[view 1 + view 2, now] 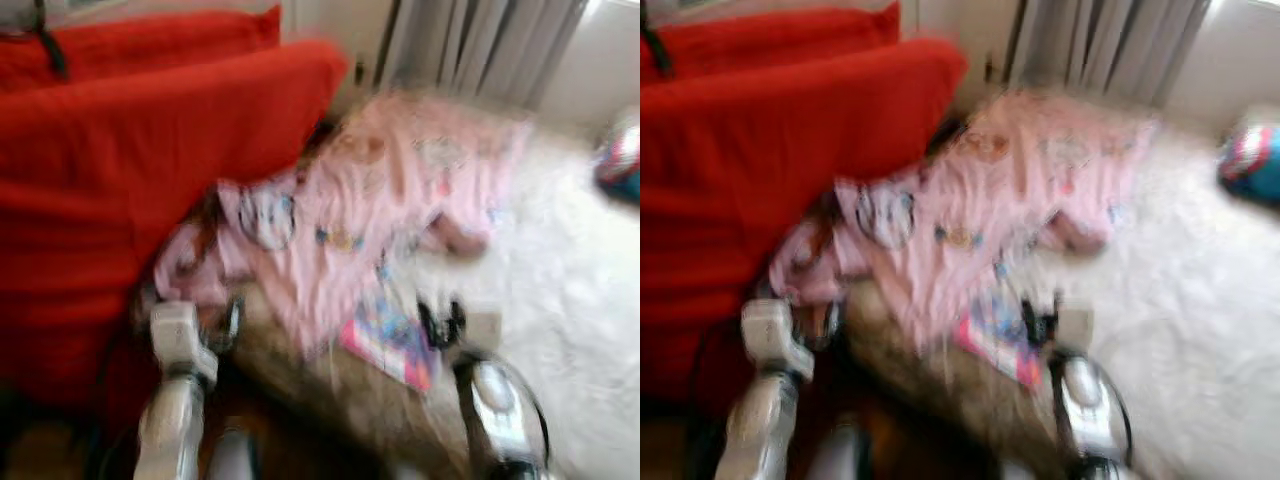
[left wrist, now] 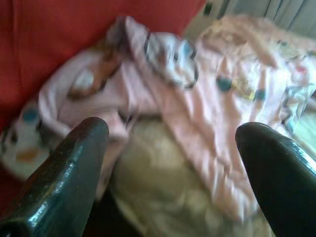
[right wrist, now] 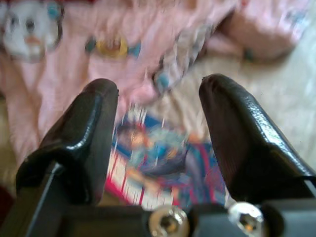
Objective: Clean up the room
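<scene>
Open white bed point(image 1: 570, 300) on right, red sofa point(image 1: 120, 180) blocking left, pink blanket point(image 1: 400, 190) ahead

A big red cushion point(image 1: 150, 170) filled the left side of the blurred head views, with a second red cushion point(image 1: 150, 45) behind it and a dark strap point(image 1: 45, 45) hanging across that one's top corner. A white sheet covered the bed to the right. Grey curtains point(image 1: 480, 45) hung in folds along the back, beside a pale wall point(image 1: 605, 60). At the far right edge, on the bed, lay a rounded red, white and blue thing point(image 1: 620, 160), too blurred to identify.
</scene>
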You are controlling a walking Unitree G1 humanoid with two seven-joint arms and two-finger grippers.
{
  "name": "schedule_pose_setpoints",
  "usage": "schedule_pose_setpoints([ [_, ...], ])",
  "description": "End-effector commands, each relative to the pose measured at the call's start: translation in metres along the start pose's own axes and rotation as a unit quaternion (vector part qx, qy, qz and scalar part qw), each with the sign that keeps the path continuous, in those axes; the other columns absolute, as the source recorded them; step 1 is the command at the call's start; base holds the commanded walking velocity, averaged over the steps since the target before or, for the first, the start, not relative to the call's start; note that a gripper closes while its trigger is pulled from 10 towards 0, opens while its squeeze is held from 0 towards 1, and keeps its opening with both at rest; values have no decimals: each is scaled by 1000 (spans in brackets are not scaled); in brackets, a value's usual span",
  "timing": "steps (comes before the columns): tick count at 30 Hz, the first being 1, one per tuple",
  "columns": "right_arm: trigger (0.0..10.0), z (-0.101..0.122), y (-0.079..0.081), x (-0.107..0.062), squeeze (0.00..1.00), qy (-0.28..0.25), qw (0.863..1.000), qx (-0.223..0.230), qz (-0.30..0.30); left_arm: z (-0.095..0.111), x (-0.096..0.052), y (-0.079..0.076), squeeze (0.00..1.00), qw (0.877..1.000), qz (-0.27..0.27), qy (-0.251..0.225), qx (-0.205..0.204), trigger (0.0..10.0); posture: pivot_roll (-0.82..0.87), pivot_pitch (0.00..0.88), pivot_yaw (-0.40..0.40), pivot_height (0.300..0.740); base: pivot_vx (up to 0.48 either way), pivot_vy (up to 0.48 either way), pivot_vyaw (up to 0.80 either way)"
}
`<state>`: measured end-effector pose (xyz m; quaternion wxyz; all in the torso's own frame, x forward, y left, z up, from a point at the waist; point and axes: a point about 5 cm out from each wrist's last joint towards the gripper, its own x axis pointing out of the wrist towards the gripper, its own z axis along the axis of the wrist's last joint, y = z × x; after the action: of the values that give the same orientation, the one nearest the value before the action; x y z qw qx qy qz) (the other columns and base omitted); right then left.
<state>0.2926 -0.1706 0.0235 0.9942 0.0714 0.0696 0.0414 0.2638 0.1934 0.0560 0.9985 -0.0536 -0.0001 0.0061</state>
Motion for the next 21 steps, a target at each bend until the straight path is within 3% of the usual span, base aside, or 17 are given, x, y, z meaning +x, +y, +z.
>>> schedule_pose_setpoints([
  [1, 10000, 1, -2, 1, 0, 2, 1000, 1, -1, 6, 2, -1, 0, 1000, -2, -8, -1, 10000, 29, 123, -109, 652, 0, 0, 0],
  [15, 10000, -4, -2, -1, 0, 23, 1000, -20, -3, 2, -4, 1, 0, 1000, -2, 15, -2, 10000, 0, 144, -99, 647, 0, 0, 0],
  [21, 10000, -4, -3, -5, 0, 8, 1000, -11, -4, 2, -5, 2, 0, 1000, -1, 19, -1, 10000, -4, 151, -95, 637, 0, 0, 0],
])
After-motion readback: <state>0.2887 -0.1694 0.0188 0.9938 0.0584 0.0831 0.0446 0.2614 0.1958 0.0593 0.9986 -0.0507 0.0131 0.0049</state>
